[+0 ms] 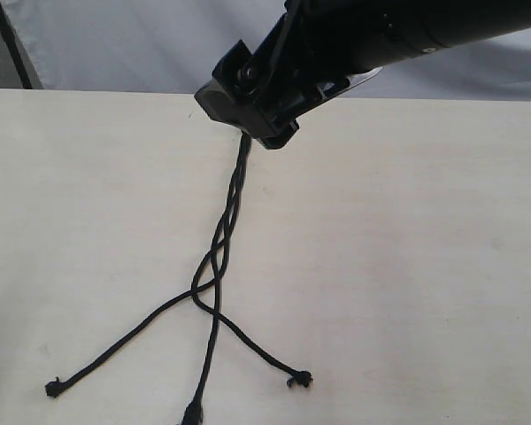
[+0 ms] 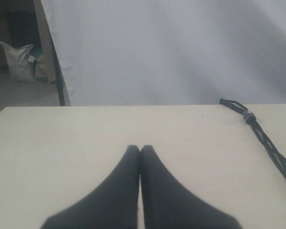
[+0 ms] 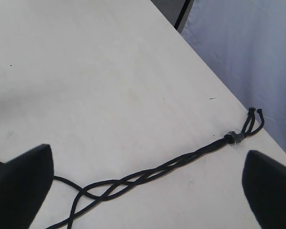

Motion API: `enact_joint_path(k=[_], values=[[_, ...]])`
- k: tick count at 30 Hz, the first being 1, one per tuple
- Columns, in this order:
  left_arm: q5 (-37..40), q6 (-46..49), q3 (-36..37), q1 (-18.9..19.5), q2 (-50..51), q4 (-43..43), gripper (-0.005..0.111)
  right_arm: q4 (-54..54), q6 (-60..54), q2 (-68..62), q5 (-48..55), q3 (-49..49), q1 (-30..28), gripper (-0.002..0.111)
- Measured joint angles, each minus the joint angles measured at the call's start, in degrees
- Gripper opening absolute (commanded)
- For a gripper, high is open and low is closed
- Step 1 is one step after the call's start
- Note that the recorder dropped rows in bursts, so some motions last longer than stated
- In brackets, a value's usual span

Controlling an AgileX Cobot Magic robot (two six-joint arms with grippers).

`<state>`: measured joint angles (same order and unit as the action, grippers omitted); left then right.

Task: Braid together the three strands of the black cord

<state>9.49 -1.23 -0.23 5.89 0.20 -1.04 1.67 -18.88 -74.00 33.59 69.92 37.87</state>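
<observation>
Black pads of the left hand (image 2: 139,149) are pressed together on nothing, low over the bare table (image 2: 62,157). The cord (image 2: 271,148) lies off to one side of it, apart.

The right hand (image 3: 148,160) hangs above the cord with its pads (image 3: 19,186) spread wide, gripping nothing. The plaited run passes below the gap between them.

Judged from how it lies, the braid is roughly half made. From the grey band (image 3: 233,138), beyond the right hand near the table's far edge, the cord is plaited tightly for a stretch. It then slackens into one loose crossing and fans out as three free strands (image 1: 298,379) with knotted tips, well apart. Those lengths are left to weave, and the last crossings look loose enough to need tightening. Neither hand holds a strand.

No other object shows on the table to obstruct, though in the exterior view an arm (image 1: 336,53) hides the band end. Past the table hangs a pale cloth (image 2: 181,47), with a sack (image 2: 19,59) on the floor beyond.
</observation>
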Motion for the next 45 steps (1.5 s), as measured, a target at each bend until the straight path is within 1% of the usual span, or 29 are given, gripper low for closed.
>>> enact_joint_path(k=[18, 26, 29, 41, 45], values=[[0.0, -0.12, 0.0, 0.0, 0.0, 0.0, 0.0, 0.13, 1.07, 0.0, -0.26, 0.0, 0.0, 0.1], [0.0, -0.12, 0.0, 0.0, 0.0, 0.0, 0.0, 0.22, 3.9, 1.99, 3.56, -1.54, 0.0, 0.1], [0.0, -0.12, 0.0, 0.0, 0.0, 0.0, 0.0, 0.22, 5.23, 5.19, 0.86, -5.52, 0.0, 0.1], [0.13, -0.23, 0.0, 0.0, 0.0, 0.0, 0.0, 0.39, 10.09, 23.61, -17.56, -30.85, 0.0, 0.1], [0.13, -0.23, 0.0, 0.0, 0.0, 0.0, 0.0, 0.39, 11.69, 29.48, -20.8, -38.01, 0.0, 0.1]])
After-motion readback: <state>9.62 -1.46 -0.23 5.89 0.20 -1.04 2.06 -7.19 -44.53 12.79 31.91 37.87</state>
